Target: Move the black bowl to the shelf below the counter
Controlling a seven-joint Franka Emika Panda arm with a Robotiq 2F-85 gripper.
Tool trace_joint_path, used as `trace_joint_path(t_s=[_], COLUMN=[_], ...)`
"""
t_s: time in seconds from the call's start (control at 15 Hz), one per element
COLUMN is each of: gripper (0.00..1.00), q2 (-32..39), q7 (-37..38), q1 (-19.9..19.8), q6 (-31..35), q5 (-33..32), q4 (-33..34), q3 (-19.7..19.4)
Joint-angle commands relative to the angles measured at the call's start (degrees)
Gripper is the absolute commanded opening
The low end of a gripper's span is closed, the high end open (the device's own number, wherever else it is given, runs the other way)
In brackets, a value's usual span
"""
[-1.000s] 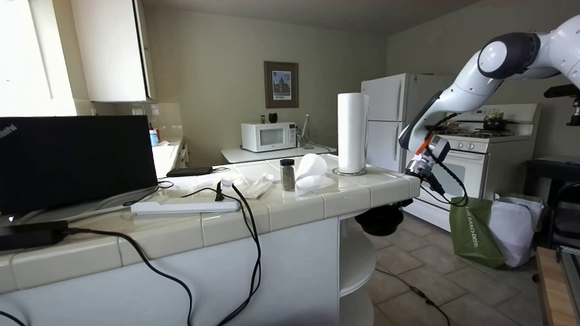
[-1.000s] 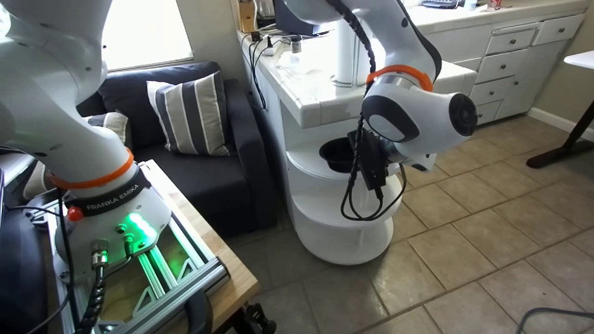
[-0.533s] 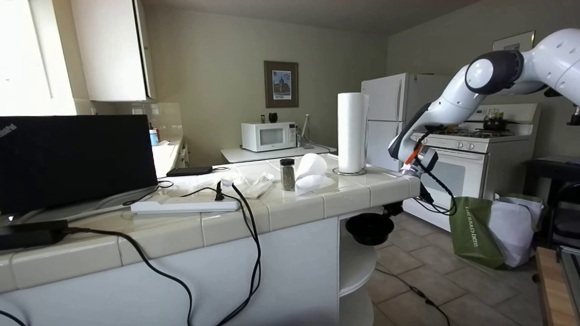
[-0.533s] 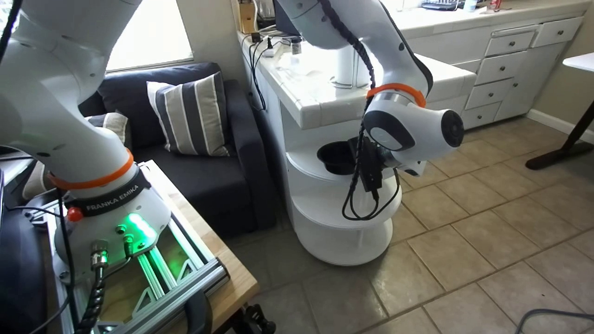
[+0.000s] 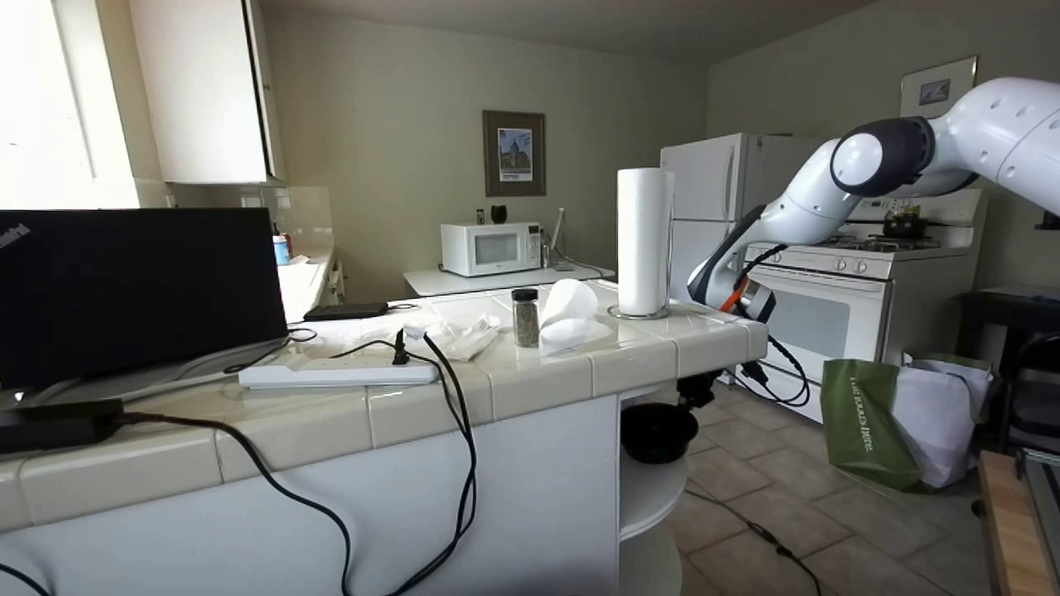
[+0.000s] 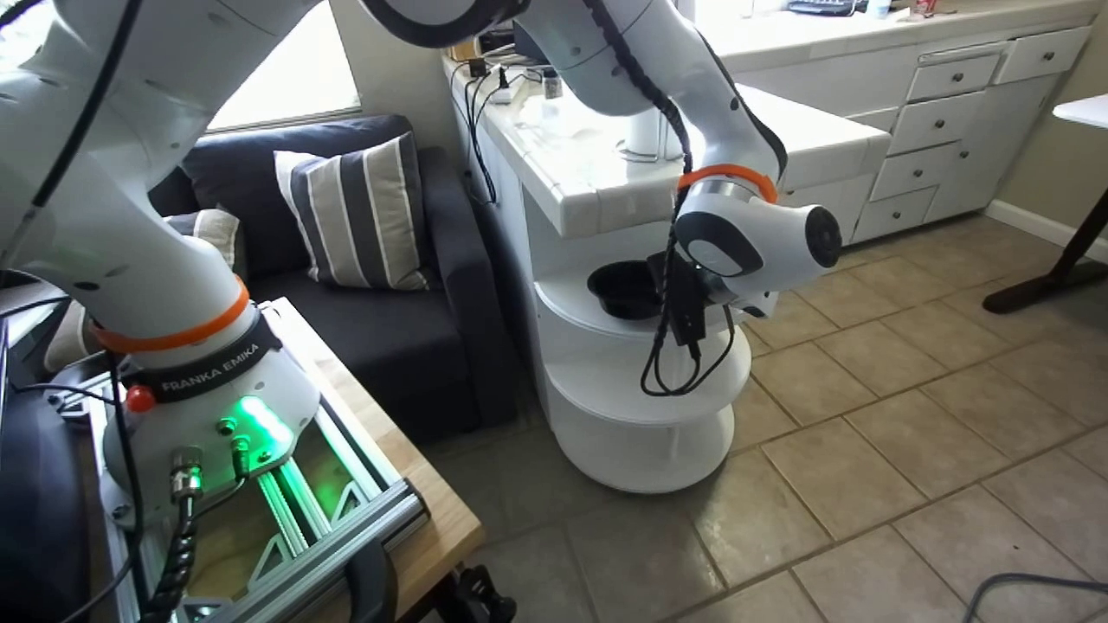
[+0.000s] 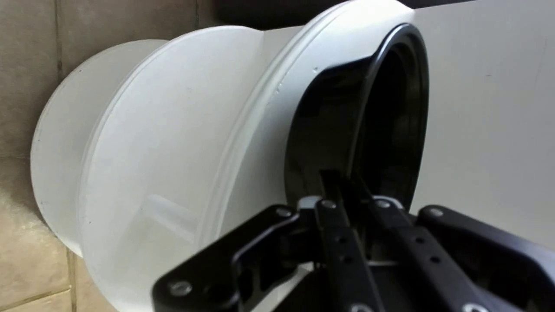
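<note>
Black bowl (image 6: 621, 292), one: roughly upright over the top shelf (image 6: 567, 303) beneath the counter (image 6: 602, 210), lower and farther inward than a second ago, so the carry appears nearly complete, with setting down and release judged to remain; base contact with the shelf cannot be told. End effector (image 7: 345, 184), one: clamped on the bowl's rim, one finger outside the wall, one inside. Arm (image 6: 723, 108), one: likewise lower than a second ago, extended past the counter's corner, carrying the end effector below counter level and pointing it sideways toward the shelf.

Shelves (image 7: 182, 134) in all three views
</note>
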Motion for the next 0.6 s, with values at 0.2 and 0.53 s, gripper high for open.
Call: trace_joint_path(t_s=[0.2,0.53], gripper=[0.33,0.66], q2=[5.8,5.0], q7=[0.6,-0.3], q1=[1.8,-0.3], q6=[-3.5,-7.2], q5=[-0.1,0.3], q4=[5.9,6.8], q3=[0.6,0.2])
